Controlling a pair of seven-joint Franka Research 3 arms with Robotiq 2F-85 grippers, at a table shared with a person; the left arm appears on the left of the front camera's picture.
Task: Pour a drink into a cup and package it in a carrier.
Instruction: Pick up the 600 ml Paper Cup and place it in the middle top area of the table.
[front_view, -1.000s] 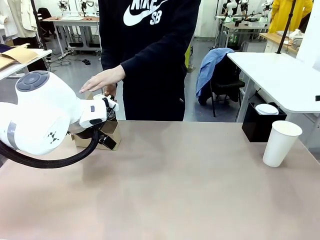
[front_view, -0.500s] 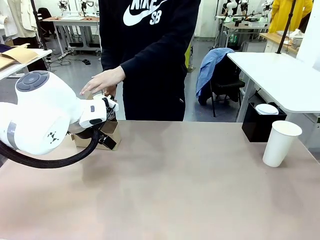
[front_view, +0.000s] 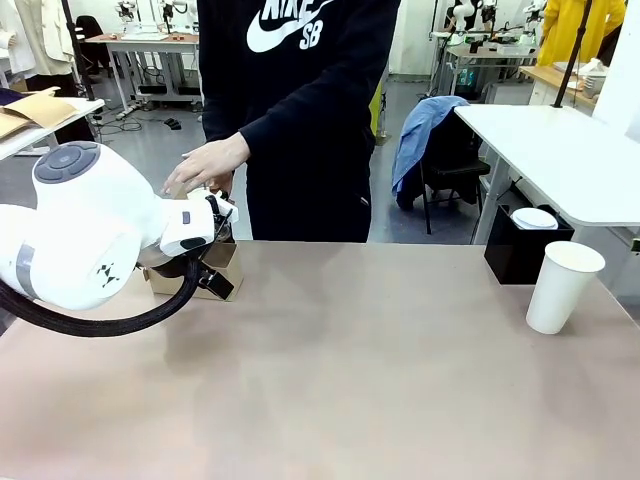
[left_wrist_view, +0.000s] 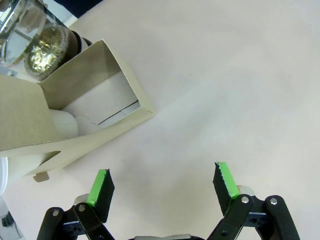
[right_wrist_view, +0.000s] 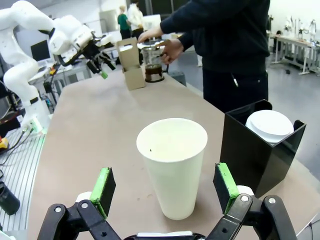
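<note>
Cup (right_wrist_view: 172, 160) ahead of wide-open empty right claw (right_wrist_view: 164, 181), left claw (left_wrist_view: 162, 174) wide open, empty

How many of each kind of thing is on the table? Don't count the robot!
Cup: 1
Jug: 1
Carrier: 1
Black box: 1
Total: 4
A white shape inside the carrier is too unclear to count.

The cup (front_view: 563, 286) stands on the table (front_view: 350, 380) by its right edge, the box (front_view: 512, 255) behind it at the far corner. The carrier (front_view: 225, 262) sits by the far left edge, the jug (right_wrist_view: 153, 65) just beside it.
</note>
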